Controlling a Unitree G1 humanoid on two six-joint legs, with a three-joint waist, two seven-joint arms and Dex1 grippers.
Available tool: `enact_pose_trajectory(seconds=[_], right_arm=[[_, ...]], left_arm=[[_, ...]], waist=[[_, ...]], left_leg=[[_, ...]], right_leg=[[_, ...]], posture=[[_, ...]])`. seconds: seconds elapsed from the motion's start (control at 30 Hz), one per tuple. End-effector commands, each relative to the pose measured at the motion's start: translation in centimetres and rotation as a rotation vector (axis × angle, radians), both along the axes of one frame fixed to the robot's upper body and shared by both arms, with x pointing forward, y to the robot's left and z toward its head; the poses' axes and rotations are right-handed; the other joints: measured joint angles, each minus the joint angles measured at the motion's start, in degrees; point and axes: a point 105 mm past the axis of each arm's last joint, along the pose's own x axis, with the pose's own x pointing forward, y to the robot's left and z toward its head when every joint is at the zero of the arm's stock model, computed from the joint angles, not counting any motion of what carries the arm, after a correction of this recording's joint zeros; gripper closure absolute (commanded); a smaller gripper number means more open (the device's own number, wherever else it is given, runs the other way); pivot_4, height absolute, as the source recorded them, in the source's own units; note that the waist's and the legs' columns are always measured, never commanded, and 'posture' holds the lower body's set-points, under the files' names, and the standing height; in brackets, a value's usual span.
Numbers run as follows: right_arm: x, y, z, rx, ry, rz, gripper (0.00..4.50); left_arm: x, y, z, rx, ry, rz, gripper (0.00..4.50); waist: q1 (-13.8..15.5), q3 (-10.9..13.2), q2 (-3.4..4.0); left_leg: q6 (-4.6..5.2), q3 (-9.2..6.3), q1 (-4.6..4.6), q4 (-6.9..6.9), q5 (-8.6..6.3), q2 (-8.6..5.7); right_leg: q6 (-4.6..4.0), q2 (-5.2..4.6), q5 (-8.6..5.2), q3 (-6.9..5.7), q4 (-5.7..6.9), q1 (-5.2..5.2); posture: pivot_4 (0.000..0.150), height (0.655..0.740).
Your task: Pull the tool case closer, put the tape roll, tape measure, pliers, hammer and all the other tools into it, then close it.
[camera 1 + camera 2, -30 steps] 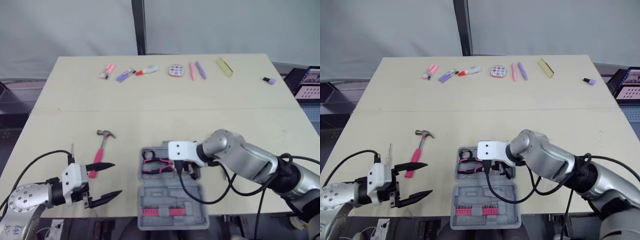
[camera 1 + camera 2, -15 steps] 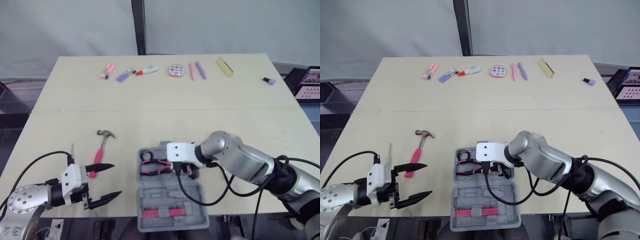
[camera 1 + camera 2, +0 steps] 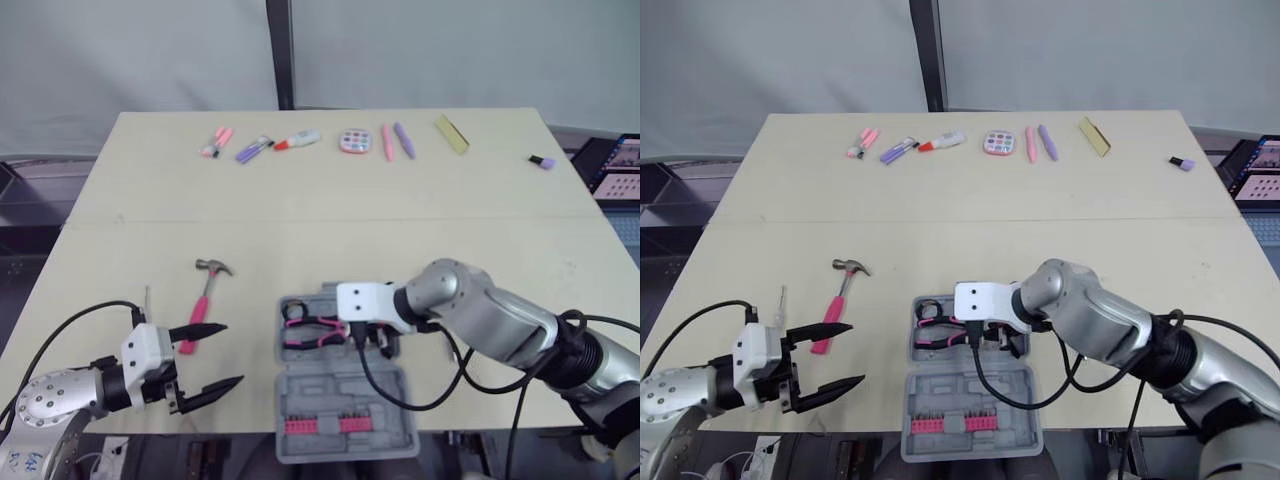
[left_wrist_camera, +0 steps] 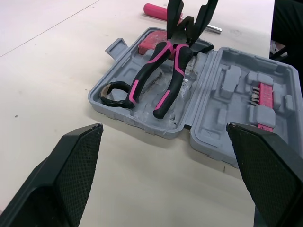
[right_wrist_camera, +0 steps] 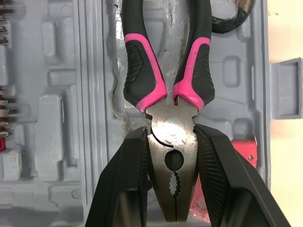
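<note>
On the near left of the bench (image 3: 300,200), the left gripper (image 3: 232,353) hovers with its fingers spread wide, near the pink-handled hammer (image 3: 205,290). At centre, the grey tool case (image 3: 340,395) lies open by the front edge. The right gripper (image 5: 170,135) clamps the steel head of the pliers (image 4: 171,82), whose pink-and-black handles reach down into the case's far half beside a black tape roll (image 4: 110,87).

Matt grey plastic tool case (image 4: 222,111); pliers (image 5: 171,137) with dull metal head, rubbery grips.
</note>
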Motion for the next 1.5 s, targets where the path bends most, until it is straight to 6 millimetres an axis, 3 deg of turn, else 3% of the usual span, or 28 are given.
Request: enact_pose_trajectory(seconds=[0.03, 0.33, 0.83, 1.37, 1.43, 1.5], right_arm=[[-0.5, 0.3, 1.3, 0.034, -0.035, 0.035, 3.54], [-1.1, 0.7, 0.9, 0.043, -0.011, 0.055, 3.54], [-0.9, 0.8, -1.4, 0.029, 0.024, 0.042, 3.54], [-0.7, 1.2, -1.9, 0.044, 0.033, 0.037, 3.54], [-0.6, 1.2, -2.0, 0.047, 0.031, 0.034, 2.53], [-0.7, 1.3, -1.8, 0.057, 0.033, 0.037, 1.79]], left_arm=[[0.1, -0.1, 0.7, -0.01, -0.03, -0.001, 0.0], [0.2, -0.2, 0.6, -0.005, -0.031, -0.003, 0.0], [-0.1, 0.2, 0.3, 0.012, -0.029, 0.0, 0.0], [-0.3, 0.2, 0.1, 0.015, -0.031, 0.002, 0.0], [-0.3, 0.2, 0.1, 0.015, -0.033, 0.002, 0.0], [-0.3, 0.2, 0.1, 0.015, -0.033, 0.003, 0.0]], waist=[[0.0, 0.0, 0.0], [0.0, 0.0, 0.0], [0.0, 0.0, 0.0], [0.0, 0.0, 0.0], [0.0, 0.0, 0.0], [0.0, 0.0, 0.0]], left_leg=[[0.0, 0.0, 0.0, 0.0, 0.0, 0.0], [0.0, 0.0, 0.0, -0.01, 0.0, 0.01], [0.0, 0.0, 0.0, -0.01, 0.0, 0.0], [-0.01, 0.0, 0.0, -0.01, 0.0, 0.01], [-0.01, 0.0, 0.0, -0.01, 0.0, 0.01], [-0.01, 0.0, 0.0, -0.01, 0.0, 0.01]], right_leg=[[0.0, 0.0, 0.0, 0.0, 0.0, 0.0], [0.0, 0.01, 0.0, 0.0, 0.0, 0.0], [0.0, 0.01, 0.0, 0.0, 0.0, 0.0], [0.0, 0.01, 0.0, -0.01, 0.0, -0.01], [0.0, 0.01, 0.0, -0.01, 0.0, 0.0], [0.0, 0.01, 0.0, -0.01, 0.0, 0.0]], posture=[[0.15, 0.7134], [0.15, 0.7134], [0.15, 0.7134], [0.15, 0.7134], [0.15, 0.7134], [0.15, 0.7134]])
